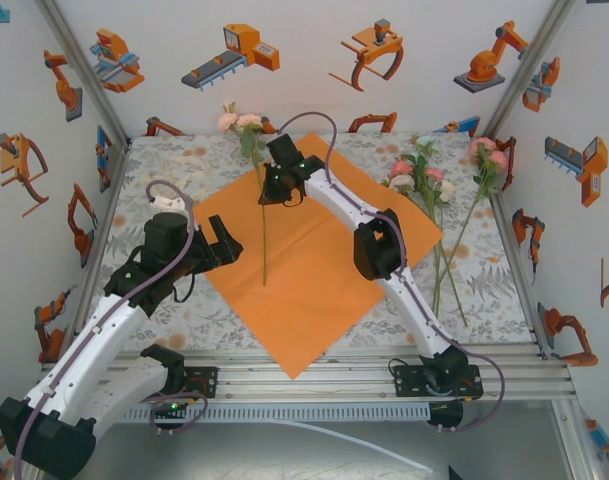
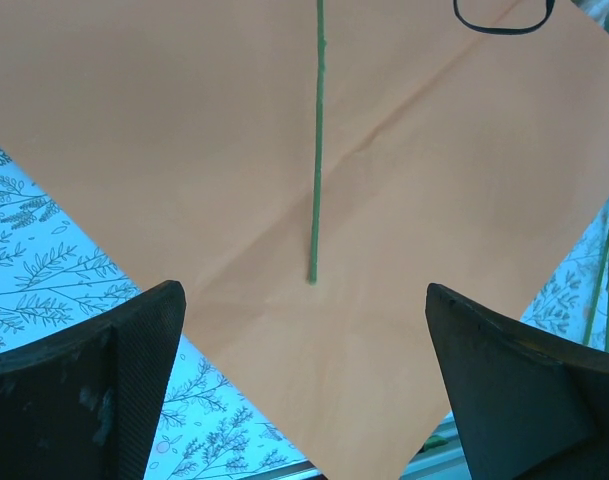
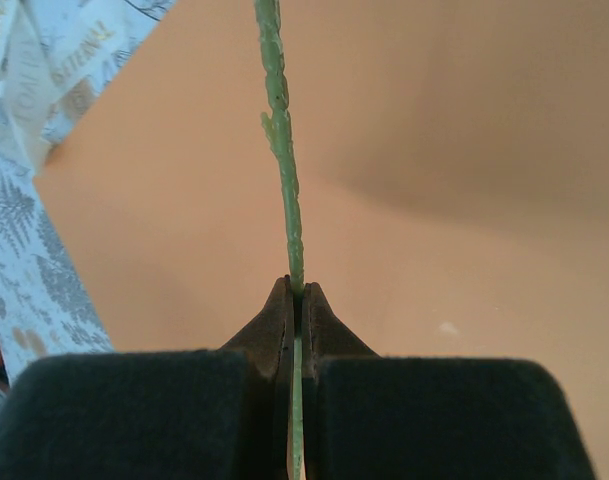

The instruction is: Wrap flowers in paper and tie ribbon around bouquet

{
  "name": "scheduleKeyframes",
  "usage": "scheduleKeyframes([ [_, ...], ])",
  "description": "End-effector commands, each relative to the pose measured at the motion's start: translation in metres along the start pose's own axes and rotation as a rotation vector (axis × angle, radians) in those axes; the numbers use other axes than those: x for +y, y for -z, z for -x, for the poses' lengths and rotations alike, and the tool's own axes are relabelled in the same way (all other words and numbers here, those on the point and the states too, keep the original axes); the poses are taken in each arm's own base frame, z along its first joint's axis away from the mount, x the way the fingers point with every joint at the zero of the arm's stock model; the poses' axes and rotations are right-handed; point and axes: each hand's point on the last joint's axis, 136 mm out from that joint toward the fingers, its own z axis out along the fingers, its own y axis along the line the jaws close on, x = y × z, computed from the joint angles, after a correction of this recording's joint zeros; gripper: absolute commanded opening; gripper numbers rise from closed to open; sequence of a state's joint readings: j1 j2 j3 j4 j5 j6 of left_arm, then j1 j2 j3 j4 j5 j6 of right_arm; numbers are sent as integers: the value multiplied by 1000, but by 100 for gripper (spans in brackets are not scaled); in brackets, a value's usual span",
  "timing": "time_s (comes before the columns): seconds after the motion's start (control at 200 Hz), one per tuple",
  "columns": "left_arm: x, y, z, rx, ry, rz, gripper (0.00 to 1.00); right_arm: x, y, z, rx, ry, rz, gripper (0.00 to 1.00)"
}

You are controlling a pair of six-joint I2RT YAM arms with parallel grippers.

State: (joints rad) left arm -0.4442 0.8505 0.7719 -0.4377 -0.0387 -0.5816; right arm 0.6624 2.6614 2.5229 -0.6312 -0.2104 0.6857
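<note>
Table (image 1: 484, 300): leaf-print cloth, orange paper (image 1: 314, 290) set diamond-wise at its middle.
Right gripper (image 3: 296, 295): clamped on one stem (image 1: 263, 240), near the paper's far corner.
Stem: runs down the paper's middle; bloom (image 1: 246, 125) lies past the far-left edge.
Left gripper (image 2: 304, 290): jaws wide apart, empty, at the paper's left corner.
Do well: probably lay the stem flat before letting go, then fetch the flowers (image 1: 434, 180) near the table's right edge.

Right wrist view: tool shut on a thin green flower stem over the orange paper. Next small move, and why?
I'd probably open the right tool to release the thin green stem: it seems to lie across the bright-orange paper sheet, and more pink long-stemmed roses wait to its right.
</note>
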Motion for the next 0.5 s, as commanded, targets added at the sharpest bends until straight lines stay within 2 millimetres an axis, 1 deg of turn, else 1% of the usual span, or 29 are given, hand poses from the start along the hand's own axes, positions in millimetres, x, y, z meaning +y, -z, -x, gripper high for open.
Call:
scheduleKeyframes([
  [0.0, -1, -1, -2, 3, 26, -17, 97, -9, -5, 0, -18, -13, -32, 4],
  [0.045, -2, -1, -2, 4, 30, -19, 97, -13, -5, -2, -16, -3, -46, 9],
  [0.1, -2, -2, -3, 3, 32, -22, 97, -12, -1, -2, -11, 13, -42, 15],
  [0.145, -3, -2, -3, 6, 33, -24, 97, -9, 4, 0, -10, 22, -40, 21],
  [0.21, -4, -3, -3, 9, 32, -29, 97, -1, 23, 11, -26, 34, -30, 29],
  [0.225, -4, -3, -2, 9, 33, -31, 97, 1, 28, 14, -35, 36, -30, 31],
  [0.23, -5, -3, -2, 9, 32, -32, 97, 0, 32, 16, -38, 36, -32, 33],
  [0.25, -5, -4, -2, 9, 31, -33, 97, 3, 42, 22, -52, 40, -32, 38],
  [0.285, -6, -4, -1, 7, 29, -37, 97, 7, 58, 30, -72, 52, -31, 43],
  [0.29, -6, -4, -1, 7, 30, -38, 97, 7, 58, 30, -72, 52, -31, 43],
  [0.3, -6, -4, -1, 8, 31, -37, 97, 10, 67, 34, -83, 59, -26, 44],
  [0.305, -6, -4, -1, 7, 31, -37, 97, 10, 67, 34, -83, 59, -26, 44],
  [0.315, -7, -4, 0, 6, 31, -39, 97, 11, 75, 37, -91, 64, -24, 45],
  [0.325, -7, -4, 0, 6, 30, -40, 98, 11, 77, 38, -94, 66, -24, 45],
  [0.33, -8, -5, 0, 6, 30, -41, 98, 15, 85, 41, -104, 72, -18, 46],
  [0.375, -12, -5, 2, 4, 32, -61, 97, 17, 109, 50, -133, 92, -19, 46],
  [0.411, -17, -5, 2, 4, 30, -90, 97, 13, 130, 57, -157, 114, -32, 46],
  [0.421, -19, -5, 3, 1, 30, -100, 97, 10, 138, 59, -164, 119, -42, 46],
  [0.426, -21, -5, 3, 2, 29, -108, 97, 10, 138, 59, -164, 119, -42, 46],
  [0.431, -21, -5, 3, 2, 29, -114, 97, 9, 146, 62, -175, 126, -46, 46],
  [0.436, -23, -6, 3, 3, 29, -119, 97, 7, 149, 62, -178, 128, -51, 46],
  [0.441, -24, -6, 3, 3, 29, -126, 97, 7, 149, 62, -178, 128, -51, 46],
  [0.451, -27, -6, 3, 4, 28, -141, 97, 4, 152, 62, -181, 133, -61, 46],
  [0.456, -28, -6, 3, 4, 27, -148, 97, 1, 160, 65, -191, 137, -67, 46],
  [0.466, -31, -6, 4, 3, 27, -164, 97, -1, 167, 66, -199, 141, -75, 46],
  [0.471, -32, -6, 4, 3, 27, -169, 97, -1, 167, 66, -199, 141, -75, 46],
  [0.476, -34, -6, 4, 5, 27, -179, 97, -5, 173, 68, -205, 148, -85, 46],
  [0.491, -39, -6, 4, 5, 27, -207, 97, -8, 179, 69, -213, 153, -92, 46],
  [0.496, -40, -6, 4, 8, 27, -215, 97, -12, 180, 70, -213, 155, -100, 46],
])
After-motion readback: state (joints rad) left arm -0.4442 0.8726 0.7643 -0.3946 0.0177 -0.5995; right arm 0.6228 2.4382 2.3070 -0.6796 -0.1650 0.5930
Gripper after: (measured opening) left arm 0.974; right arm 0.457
